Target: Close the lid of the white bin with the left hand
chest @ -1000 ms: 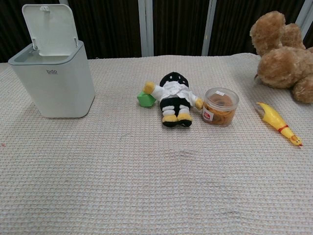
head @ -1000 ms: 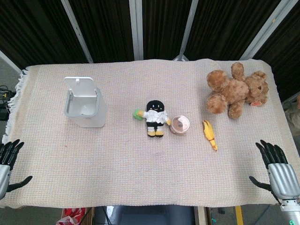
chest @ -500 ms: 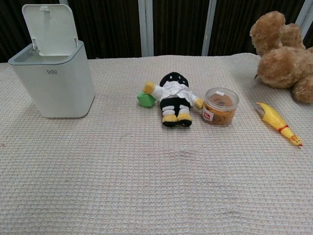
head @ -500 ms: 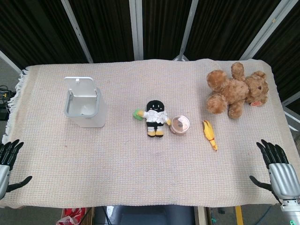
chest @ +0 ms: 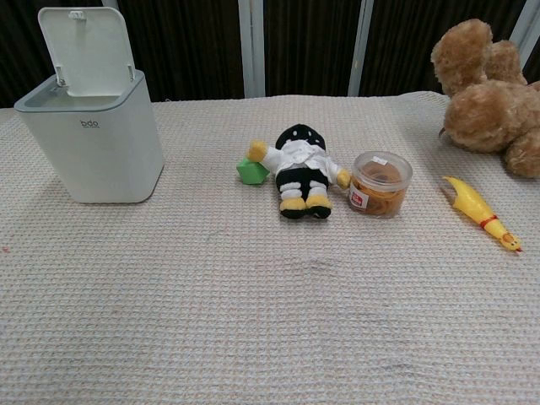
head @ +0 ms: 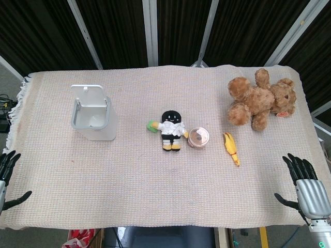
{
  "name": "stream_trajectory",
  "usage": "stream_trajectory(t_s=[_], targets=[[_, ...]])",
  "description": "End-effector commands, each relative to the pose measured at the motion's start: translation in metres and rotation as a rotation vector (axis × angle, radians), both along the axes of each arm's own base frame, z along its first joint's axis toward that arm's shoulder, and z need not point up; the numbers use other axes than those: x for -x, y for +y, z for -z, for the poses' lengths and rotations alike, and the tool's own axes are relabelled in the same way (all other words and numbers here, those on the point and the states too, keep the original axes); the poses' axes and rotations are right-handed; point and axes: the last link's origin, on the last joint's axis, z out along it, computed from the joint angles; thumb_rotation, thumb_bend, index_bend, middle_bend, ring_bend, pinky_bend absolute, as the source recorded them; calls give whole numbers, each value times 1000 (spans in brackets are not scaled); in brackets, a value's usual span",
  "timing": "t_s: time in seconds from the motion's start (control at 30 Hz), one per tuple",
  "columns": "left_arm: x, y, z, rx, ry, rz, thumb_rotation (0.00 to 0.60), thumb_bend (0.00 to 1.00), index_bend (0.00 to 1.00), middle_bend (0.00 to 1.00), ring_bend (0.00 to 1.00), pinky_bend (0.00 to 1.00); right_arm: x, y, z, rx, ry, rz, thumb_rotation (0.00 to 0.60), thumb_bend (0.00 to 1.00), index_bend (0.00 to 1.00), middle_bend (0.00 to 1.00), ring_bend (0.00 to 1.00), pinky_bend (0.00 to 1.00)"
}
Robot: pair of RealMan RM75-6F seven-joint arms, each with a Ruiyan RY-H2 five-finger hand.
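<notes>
white bin lid up | left hand empty, fingers spread, counter edge | right hand empty, fingers spread

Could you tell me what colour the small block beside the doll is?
The block is green, clearest in the chest view.

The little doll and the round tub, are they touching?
Touching. The chest view shows the doll's yellow hand pressed against the tub with no cloth between.
</notes>
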Motion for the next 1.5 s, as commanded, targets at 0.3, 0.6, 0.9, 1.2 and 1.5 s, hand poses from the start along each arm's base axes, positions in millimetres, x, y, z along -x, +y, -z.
stream_trajectory(t_s=[0.3,0.6,0.9,1.2,1.5], targets=[[-50,59,-25,-71,-10,85,600,246,0,555,573,720,1,-2,1,0,-19,20,600,191,0,0,0,0],[-101,137,-23,41,-80,40,600,430,0,926,869,965,1,-2,0,-1,-37,22,600,192,0,0,0,0],[-151,222,-19,127,-109,-62,600,564,0,975,906,983,3,-4,-2,-4,-62,40,600,191,0,0,0,0],[-193,272,2,178,-110,-149,600,584,3,990,914,989,4,-6,-3,-3,-86,61,600,191,0,0,0,0],[-219,295,21,191,-106,-208,600,599,122,1000,927,995,6,-6,-6,2,-105,75,600,191,0,0,0,0]])
